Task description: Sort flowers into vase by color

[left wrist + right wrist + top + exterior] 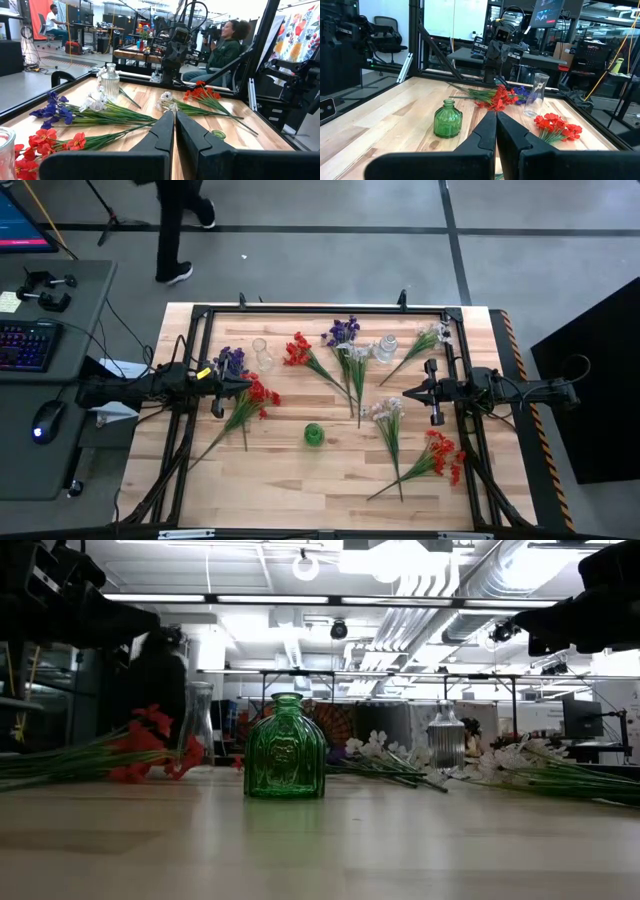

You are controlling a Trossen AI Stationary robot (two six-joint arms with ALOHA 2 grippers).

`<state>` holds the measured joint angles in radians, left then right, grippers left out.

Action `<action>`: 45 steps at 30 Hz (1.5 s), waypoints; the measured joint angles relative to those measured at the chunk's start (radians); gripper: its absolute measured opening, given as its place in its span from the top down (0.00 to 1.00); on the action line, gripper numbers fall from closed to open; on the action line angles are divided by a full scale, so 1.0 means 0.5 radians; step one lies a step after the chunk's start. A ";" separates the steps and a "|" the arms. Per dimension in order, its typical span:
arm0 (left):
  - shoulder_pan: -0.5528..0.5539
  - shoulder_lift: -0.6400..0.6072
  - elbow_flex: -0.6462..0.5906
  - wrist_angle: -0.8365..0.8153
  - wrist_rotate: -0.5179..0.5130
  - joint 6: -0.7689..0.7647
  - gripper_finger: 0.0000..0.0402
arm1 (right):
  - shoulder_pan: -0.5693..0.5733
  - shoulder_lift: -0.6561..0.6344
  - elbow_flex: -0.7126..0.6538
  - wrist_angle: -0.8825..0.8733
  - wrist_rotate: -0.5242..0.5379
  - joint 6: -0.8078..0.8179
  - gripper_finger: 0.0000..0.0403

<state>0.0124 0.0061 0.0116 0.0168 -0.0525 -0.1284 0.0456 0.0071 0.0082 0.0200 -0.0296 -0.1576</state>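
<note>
Several flower sprays lie flat on the table: red [262,392] and purple [230,360] at the left, red [297,350], purple [343,332] and white [355,355] in the middle, and white [430,337], white [385,410] and red [443,455] at the right. A green glass vase [314,434] stands upright toward the near side. A clear vase [262,352] and a ribbed clear vase [387,347] stand toward the far side. My left gripper [250,383] hovers shut above the left red spray. My right gripper [403,392] hovers shut above bare wood near a white spray.
A black frame [320,308] runs along the table's far edge and both sides. Bare wood lies around the green vase [285,745] and along the near edge. A desk with a keyboard [30,345] stands left of the table. People show in the room behind.
</note>
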 joint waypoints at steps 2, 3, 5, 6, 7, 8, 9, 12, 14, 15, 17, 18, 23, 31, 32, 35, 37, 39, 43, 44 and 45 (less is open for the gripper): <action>0.000 0.000 0.001 0.000 0.000 0.001 0.99 | 0.000 0.000 0.000 0.000 0.000 0.000 1.00; 0.000 0.000 0.000 0.000 0.001 0.000 0.99 | 0.000 0.001 0.000 0.000 0.000 0.000 1.00; 0.001 0.000 0.000 0.000 0.000 0.000 0.99 | 0.000 0.001 0.000 0.017 -0.001 0.009 1.00; 0.000 0.000 0.001 0.000 0.000 0.000 0.99 | 0.000 0.001 0.000 0.079 -0.001 0.053 1.00; 0.001 0.000 0.000 0.000 0.000 0.000 0.99 | 0.001 0.005 0.001 0.241 -0.004 0.201 1.00; 0.000 0.000 0.001 0.000 0.000 0.000 0.99 | 0.003 0.005 0.001 0.493 -0.013 0.461 1.00; 0.000 0.000 0.000 0.000 0.000 0.000 0.99 | 0.002 0.005 0.000 0.816 0.003 0.775 1.00; 0.000 0.000 0.000 0.000 0.000 0.000 0.99 | -0.002 0.012 0.000 1.676 0.286 1.466 1.00; 0.001 0.000 0.000 0.001 0.000 0.000 0.99 | -0.002 0.012 0.016 1.893 0.393 1.544 1.00; 0.001 0.000 0.000 -0.001 0.000 0.000 0.99 | -0.002 0.030 0.057 1.852 0.388 1.555 1.00; 0.000 0.000 0.000 -0.001 0.000 0.000 0.99 | 0.009 0.138 0.184 1.584 0.293 1.680 1.00; 0.000 0.000 0.000 0.000 0.000 0.001 0.99 | 0.017 0.241 0.271 1.388 0.233 1.796 1.00; 0.000 0.000 0.000 0.000 0.000 0.000 0.99 | 0.121 0.965 0.807 0.378 -0.325 2.162 0.99; 0.001 0.000 0.000 0.000 0.000 0.000 0.99 | 0.670 1.974 1.552 -0.914 -0.738 2.377 0.87; 0.000 0.000 0.000 0.000 0.000 0.000 0.99 | 0.745 2.076 1.601 -1.007 -0.713 2.494 0.84; 0.000 0.000 0.000 0.000 0.000 0.000 0.99 | 0.958 2.343 1.696 -1.196 -0.624 3.022 0.76; 0.000 0.000 0.000 0.000 0.000 0.001 0.99 | 1.090 2.471 1.730 -1.188 -0.552 3.501 0.71; 0.001 0.000 0.000 0.000 0.000 0.000 0.99 | 1.214 2.589 1.736 -1.186 -0.378 4.049 0.66; 0.001 0.000 0.000 0.000 0.000 0.000 0.99 | 1.402 2.756 1.739 -1.147 0.143 4.887 0.59; 0.000 0.000 0.000 0.000 0.000 0.000 0.99 | 1.405 2.797 1.740 -1.133 0.163 4.913 0.58; 0.000 0.000 0.000 0.000 0.000 0.000 0.99 | 1.398 2.840 1.740 -1.130 0.162 4.937 0.57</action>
<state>0.0126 0.0063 0.0116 0.0168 -0.0525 -0.1284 0.7447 1.4271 0.8783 -0.5451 0.0513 2.3108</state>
